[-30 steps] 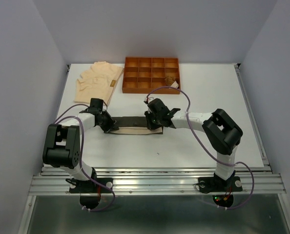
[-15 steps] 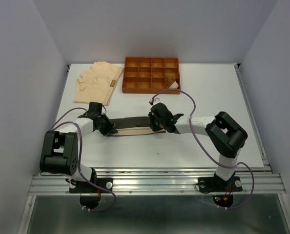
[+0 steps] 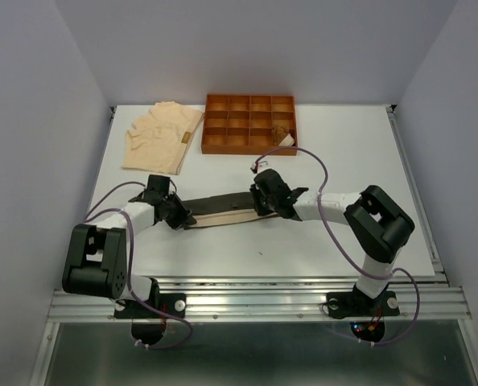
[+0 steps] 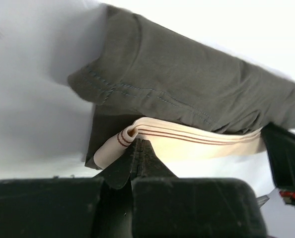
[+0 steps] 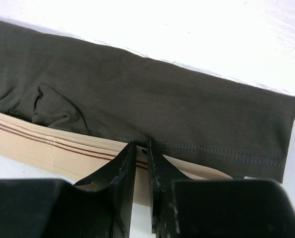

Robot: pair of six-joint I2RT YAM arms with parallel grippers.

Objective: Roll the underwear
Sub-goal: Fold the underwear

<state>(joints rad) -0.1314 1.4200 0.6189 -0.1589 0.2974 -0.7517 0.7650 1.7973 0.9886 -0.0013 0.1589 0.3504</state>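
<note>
From above, we saw the dark grey briefs (image 3: 223, 206) stretched flat in the middle of the table (image 3: 344, 153) between the left gripper (image 3: 181, 215) and the right gripper (image 3: 263, 206). The peach briefs (image 3: 160, 137) lay far left beside the tray (image 3: 250, 98). At the left wrist, the jaws were pinched together on the cream waistband (image 4: 197, 141). At the right wrist, the claw was clamped on the briefs' stitched hem.

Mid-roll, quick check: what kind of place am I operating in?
Probably a lab robot cell, not a home: a white table boxed in by plain walls, an aluminium rail along its near edge, and staged props, a compartment tray and pale peach underwear.
</note>
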